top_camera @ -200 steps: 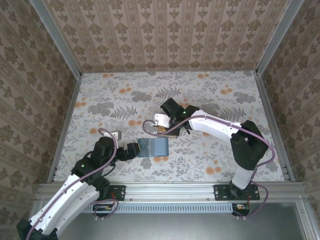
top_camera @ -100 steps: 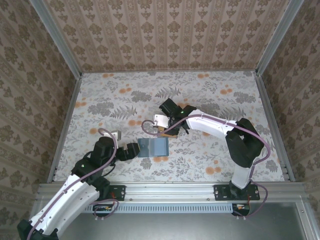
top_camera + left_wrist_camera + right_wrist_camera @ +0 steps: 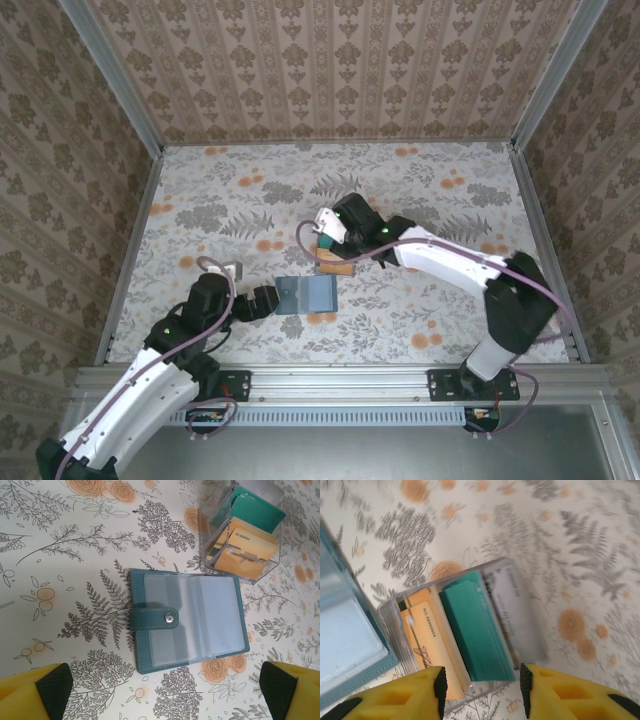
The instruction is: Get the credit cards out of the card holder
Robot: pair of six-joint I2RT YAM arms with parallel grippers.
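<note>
Right fingers point(image 3: 410, 695) back, cards point(image 3: 475, 630) in tray point(image 3: 215, 510)

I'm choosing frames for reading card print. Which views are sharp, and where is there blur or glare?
Left wrist: sharp, only a soft sheen on the clear sleeves of the card holder. Right wrist: smeared, worst toward the upper right; pale print on the teal card is hard to read. Top external: evenly lit, sharp, but print is too small to read.

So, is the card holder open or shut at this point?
Open: the card holder lies spread flat, both clear-sleeved panels facing up, its snap strap folded across one panel.
</note>
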